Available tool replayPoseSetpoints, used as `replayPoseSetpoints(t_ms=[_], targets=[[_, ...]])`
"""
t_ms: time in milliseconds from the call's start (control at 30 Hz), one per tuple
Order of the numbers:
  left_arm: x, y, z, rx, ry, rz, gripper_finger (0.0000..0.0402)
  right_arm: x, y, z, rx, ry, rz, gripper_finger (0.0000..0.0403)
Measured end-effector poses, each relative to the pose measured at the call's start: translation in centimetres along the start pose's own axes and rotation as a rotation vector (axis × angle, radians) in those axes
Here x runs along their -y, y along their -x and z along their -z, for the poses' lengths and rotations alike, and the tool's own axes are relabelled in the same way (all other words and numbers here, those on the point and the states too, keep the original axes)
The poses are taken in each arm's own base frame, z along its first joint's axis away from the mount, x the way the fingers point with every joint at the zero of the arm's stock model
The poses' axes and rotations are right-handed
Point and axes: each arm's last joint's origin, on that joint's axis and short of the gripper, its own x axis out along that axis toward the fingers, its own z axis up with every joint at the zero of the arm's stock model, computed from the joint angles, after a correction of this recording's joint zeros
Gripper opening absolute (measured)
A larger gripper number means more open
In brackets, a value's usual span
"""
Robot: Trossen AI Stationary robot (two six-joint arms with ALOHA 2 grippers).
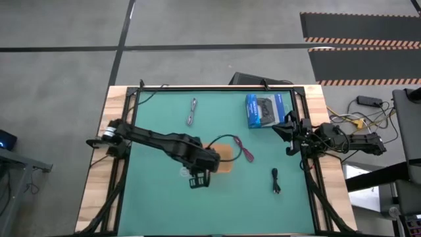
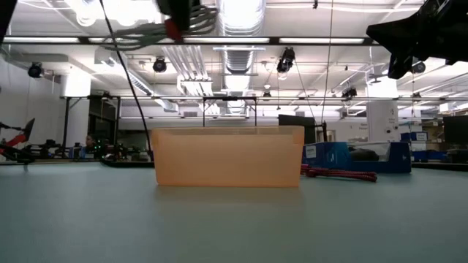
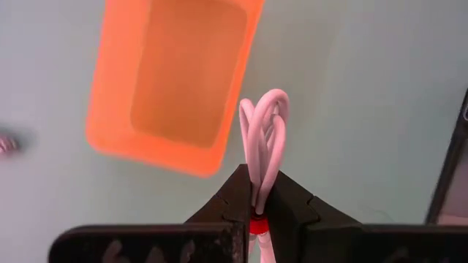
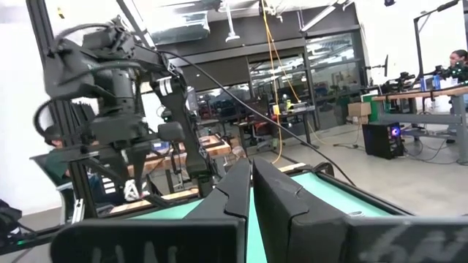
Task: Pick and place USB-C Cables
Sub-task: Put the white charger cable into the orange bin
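Note:
My left gripper (image 3: 256,186) is shut on the white cable bundle (image 3: 265,128) and hovers just near of the orange tray (image 3: 175,80), which the arm partly hides in the high view (image 1: 227,155). The right wrist view shows the white bundle (image 4: 131,191) hanging under that gripper. The magenta cable (image 1: 245,151) lies right of the tray, a small gap from its right end. The silver-grey cable (image 1: 193,112) lies toward the far edge and the black cable (image 1: 275,181) toward the near right. My right gripper (image 4: 248,183) is shut and waits at the table's right edge (image 1: 293,138). My left gripper pinches the white cable bundle between its two fingers, just behind its looped end (image 3: 259,179), coming from above and pointing down. Several strands run side by side through the fingers. The loops (image 3: 267,109) stick out past the fingertips, and the bundle is lifted clear of the table.
A blue box (image 1: 264,108) picturing a black controller lies at the far right of the green mat. Black frame rails (image 1: 135,105) run along the table's edges. The green mat (image 1: 158,204) shows bare at near left. In the low view the tray (image 2: 228,157) stands mid-table.

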Motion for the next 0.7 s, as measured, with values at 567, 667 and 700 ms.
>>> replayPoseSetpoints(t_ms=[567,667,700], targets=[[-0.1,-1.8,-3.7,0.175,-0.441,-0.176,0.001,0.0,0.0,0.2,-0.02,0.003,0.004,0.0009],[-0.6,-2.5,-4.4,0.218,-0.448,-0.179,0.001,0.0,0.0,0.2,-0.023,0.003,0.004,0.0009],[-0.7,-2.9,-4.6,0.231,-0.449,-0.18,0.001,0.0,0.0,0.2,-0.023,0.001,0.004,0.0009]])
